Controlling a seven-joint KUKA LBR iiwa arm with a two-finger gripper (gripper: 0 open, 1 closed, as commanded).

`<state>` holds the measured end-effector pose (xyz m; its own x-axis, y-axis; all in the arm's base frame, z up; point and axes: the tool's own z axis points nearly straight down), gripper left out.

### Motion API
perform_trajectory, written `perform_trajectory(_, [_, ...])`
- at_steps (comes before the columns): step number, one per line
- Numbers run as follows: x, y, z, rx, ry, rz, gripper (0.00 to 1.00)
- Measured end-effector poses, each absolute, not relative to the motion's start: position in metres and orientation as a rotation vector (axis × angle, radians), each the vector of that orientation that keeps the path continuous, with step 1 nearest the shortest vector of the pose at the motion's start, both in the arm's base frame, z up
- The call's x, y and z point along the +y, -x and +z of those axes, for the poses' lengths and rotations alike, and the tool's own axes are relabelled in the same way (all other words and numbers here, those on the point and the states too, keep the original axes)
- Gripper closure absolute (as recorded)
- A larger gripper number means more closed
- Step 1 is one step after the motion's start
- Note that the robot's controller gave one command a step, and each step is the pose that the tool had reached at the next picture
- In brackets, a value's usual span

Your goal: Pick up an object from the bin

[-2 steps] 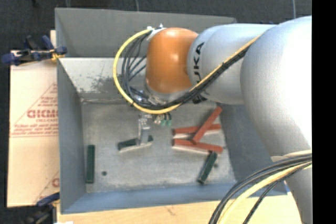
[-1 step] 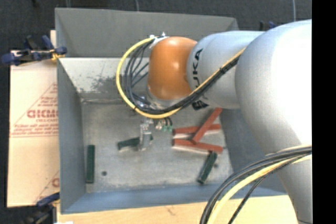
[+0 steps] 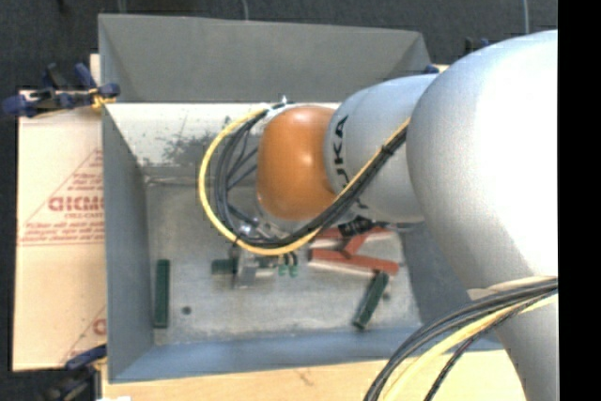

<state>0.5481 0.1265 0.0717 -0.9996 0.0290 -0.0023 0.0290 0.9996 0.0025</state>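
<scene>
Camera view: arm (image 3: pixel 451 155) reaching in from right, wrist turned straight down, tool (image 3: pixel 246 271) low over mid-floor of bin (image 3: pixel 122 230), just beside small green piece (image 3: pixel 287 269); released or clenched: cannot tell. Dark green stick (image 3: pixel 161 293) well apart, left.

Silver-grey arm (image 3: pixel 488 164), orange wrist cover (image 3: pixel 296 162), looped yellow and black cables (image 3: pixel 208 178), KUKA lettering (image 3: pixel 336 155)

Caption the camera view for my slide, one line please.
Gripper low in the grey bin, between a dark green stick at left and a reddish object at right.
</scene>
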Motion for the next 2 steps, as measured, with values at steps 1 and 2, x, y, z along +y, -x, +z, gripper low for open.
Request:
perform_trajectory(1, [0.126, -0.548, 0.072, 3.139, -0.046, 0.004, 1.00])
perform_trajectory(2, [0.151, -0.535, 0.234, 3.134, -0.051, 0.005, 1.00])
